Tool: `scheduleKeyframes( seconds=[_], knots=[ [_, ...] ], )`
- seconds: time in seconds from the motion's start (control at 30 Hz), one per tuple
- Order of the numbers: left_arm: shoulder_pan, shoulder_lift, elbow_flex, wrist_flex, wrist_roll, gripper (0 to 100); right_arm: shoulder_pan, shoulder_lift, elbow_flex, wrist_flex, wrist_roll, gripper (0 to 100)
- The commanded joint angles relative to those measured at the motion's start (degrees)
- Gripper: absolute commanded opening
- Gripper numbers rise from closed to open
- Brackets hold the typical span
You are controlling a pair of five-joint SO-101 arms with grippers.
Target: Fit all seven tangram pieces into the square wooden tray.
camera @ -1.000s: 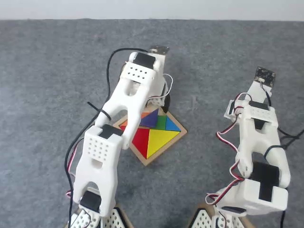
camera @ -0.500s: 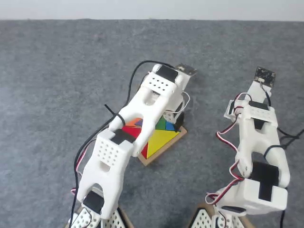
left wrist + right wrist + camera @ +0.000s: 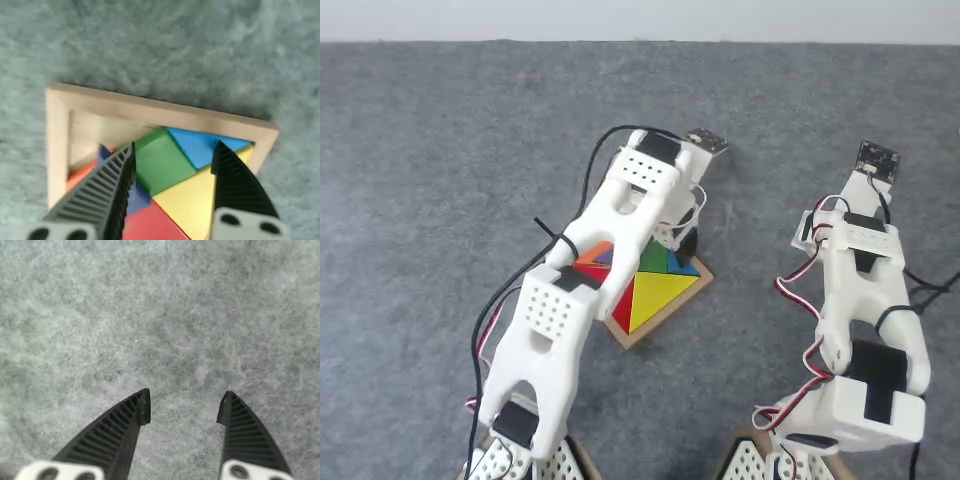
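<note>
The square wooden tray [image 3: 661, 325] lies on the grey carpet with coloured tangram pieces in it: yellow [image 3: 657, 294], red [image 3: 619, 304], green [image 3: 655, 259], blue [image 3: 683, 267] and orange [image 3: 593, 256]. The left arm [image 3: 620, 215] stretches over it and hides part of the tray. In the left wrist view my left gripper [image 3: 175, 150] hangs open just above the green piece [image 3: 161, 161], beside the blue triangle [image 3: 199, 145]. A bare patch of tray floor [image 3: 102, 129] shows by one wall. My right gripper [image 3: 186, 395] is open above bare carpet.
The right arm [image 3: 865, 290] stands folded at the right side, well apart from the tray. Grey carpet [image 3: 440, 180] surrounds the tray on all sides. Both arm bases sit at the near edge.
The left arm swung to the right over the tray, then eased back slightly to the left. The tray and the right arm have not moved.
</note>
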Motion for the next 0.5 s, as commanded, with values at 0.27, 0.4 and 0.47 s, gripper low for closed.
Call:
scheduleKeyframes(
  seconds=[0.27,0.4,0.47],
  knots=[
    [-7.65,-1.58,-4.7,-0.97,-4.04,24,-0.84,-3.12,-0.44,-0.92,0.88,23.8],
    [-11.34,-1.58,-9.27,2.11,-4.04,24,-0.84,-3.12,-0.44,-0.92,0.88,23.8],
    [-12.22,-1.58,-10.24,3.52,-4.04,24,-0.84,-3.12,-0.44,-0.92,0.88,23.8]
  ],
)
